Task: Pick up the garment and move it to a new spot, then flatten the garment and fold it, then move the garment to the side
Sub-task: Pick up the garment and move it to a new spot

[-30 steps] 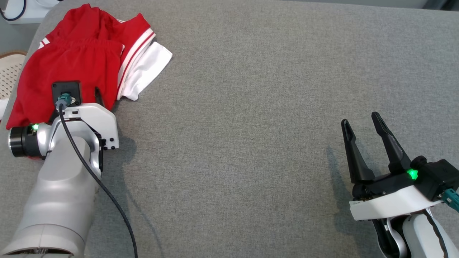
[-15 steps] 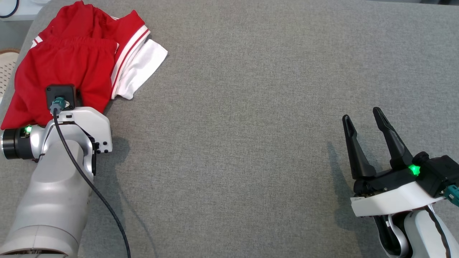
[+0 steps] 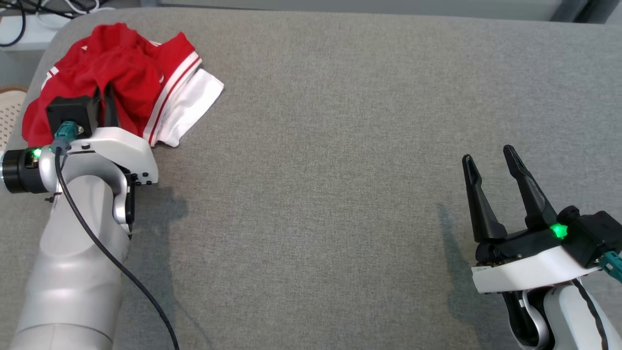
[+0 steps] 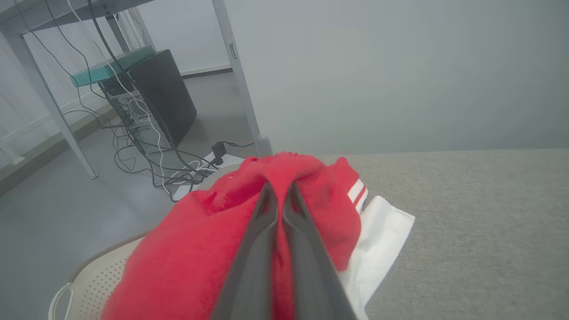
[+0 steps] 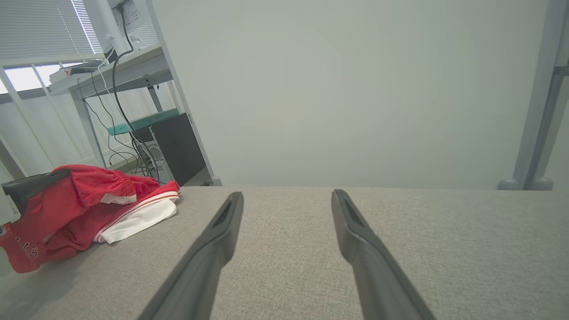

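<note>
Garment (image 3: 121,78): red with white stripes, bunched at the upper left of the head view, right on the worktop's (image 3: 311,170) rounded corner. The white panel (image 3: 194,104) of the piece beneath sticks out toward frame centre. The left gripper (image 3: 108,99) is on it, fingers pressed together with a ridge of red cloth pinched between them. The left wrist view confirms this: the tips (image 4: 279,189) are buried in the top of the bundle with no gap showing. The right gripper (image 3: 488,155) is at the lower right, well apart from the cloth. Its fingers are spread wide with nothing in them, hovering over bare grey surface (image 5: 287,195). So the left arm has the pick and the right is idle. The bundle's long axis looks to run roughly lower left to upper right in the head view, and the grip sits near its lower-left half. Expect the white end to stay put when the top piece is lifted. The left and top edges of the worktop are close, and a perforated chair (image 3: 7,112) sits just beyond the left edge. The open room is all toward the centre and right of frame, so my call is to carry the cloth that way. Risk: a single-layer pinch may let the bundle unroll or drag across the surface.
</note>
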Controlling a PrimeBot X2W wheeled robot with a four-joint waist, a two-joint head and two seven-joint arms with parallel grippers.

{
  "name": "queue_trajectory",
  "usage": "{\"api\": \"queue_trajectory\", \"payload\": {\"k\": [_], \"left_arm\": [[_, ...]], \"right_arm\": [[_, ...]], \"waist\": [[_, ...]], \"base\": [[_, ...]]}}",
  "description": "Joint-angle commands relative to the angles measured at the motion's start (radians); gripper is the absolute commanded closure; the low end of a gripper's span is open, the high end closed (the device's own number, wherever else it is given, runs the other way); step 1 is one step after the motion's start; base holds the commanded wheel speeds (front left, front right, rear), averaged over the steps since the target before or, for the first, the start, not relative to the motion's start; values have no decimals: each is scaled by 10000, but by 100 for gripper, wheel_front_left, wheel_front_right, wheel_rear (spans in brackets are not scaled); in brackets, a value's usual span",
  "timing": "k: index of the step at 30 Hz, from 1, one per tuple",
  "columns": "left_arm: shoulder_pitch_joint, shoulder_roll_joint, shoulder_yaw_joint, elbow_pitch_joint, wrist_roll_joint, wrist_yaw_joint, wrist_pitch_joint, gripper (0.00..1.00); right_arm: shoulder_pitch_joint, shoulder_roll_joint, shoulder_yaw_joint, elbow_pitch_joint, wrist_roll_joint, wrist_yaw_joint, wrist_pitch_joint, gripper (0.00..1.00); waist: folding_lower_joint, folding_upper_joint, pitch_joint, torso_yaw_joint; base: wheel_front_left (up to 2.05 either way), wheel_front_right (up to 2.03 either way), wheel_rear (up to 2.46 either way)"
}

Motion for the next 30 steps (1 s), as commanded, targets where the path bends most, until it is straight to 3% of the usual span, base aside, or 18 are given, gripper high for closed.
{"api": "queue_trajectory", "payload": {"k": [1,11,30], "left_arm": [[147,353,206,-743,-3,1,-103,100],[1187,-171,-313,-2957,329,-158,-104,100],[852,-908,-1905,-3435,481,-758,-104,100]], "right_arm": [[-37,20,105,-285,132,73,-134,0],[252,237,12,-246,182,73,-134,0],[410,428,-245,-486,215,73,-134,0]], "waist": [[0,0,-216,-79],[0,0,-1112,-549],[0,0,-1349,-2680]], "base": [[0,0,0],[0,0,0],[0,0,0]]}}
